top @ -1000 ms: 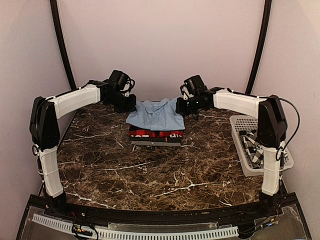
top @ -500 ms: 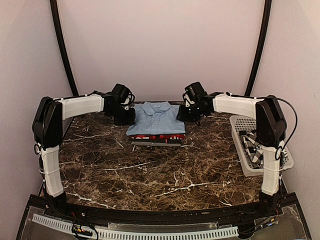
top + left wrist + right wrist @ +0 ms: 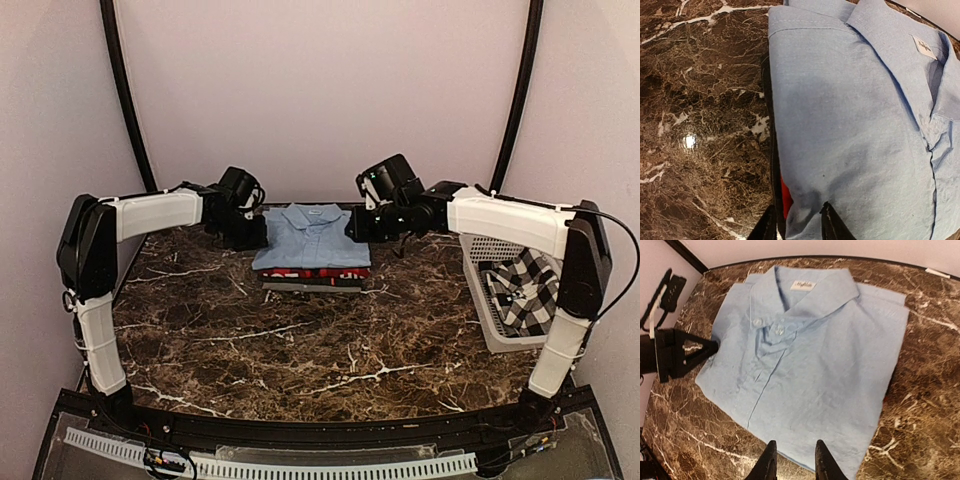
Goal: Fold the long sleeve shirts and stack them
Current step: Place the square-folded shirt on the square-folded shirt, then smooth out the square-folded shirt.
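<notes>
Blue shirt (image 3: 312, 235) stacked on plaid shirt (image 3: 315, 270), centre; checked shirt (image 3: 530, 290) unfolded in basket (image 3: 485, 245), right. Left end effector (image 3: 797, 227), right end effector (image 3: 794, 460): narrow, seemingly empty.

Left tool (image 3: 799, 225) and right tool (image 3: 792, 462) now open, right arm (image 3: 500, 215) higher

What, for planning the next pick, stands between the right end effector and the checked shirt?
Only the wall of the white plastic lattice basket, sideways; from above nothing visible covers the black-and-white checked cloth shirt inside.
</notes>
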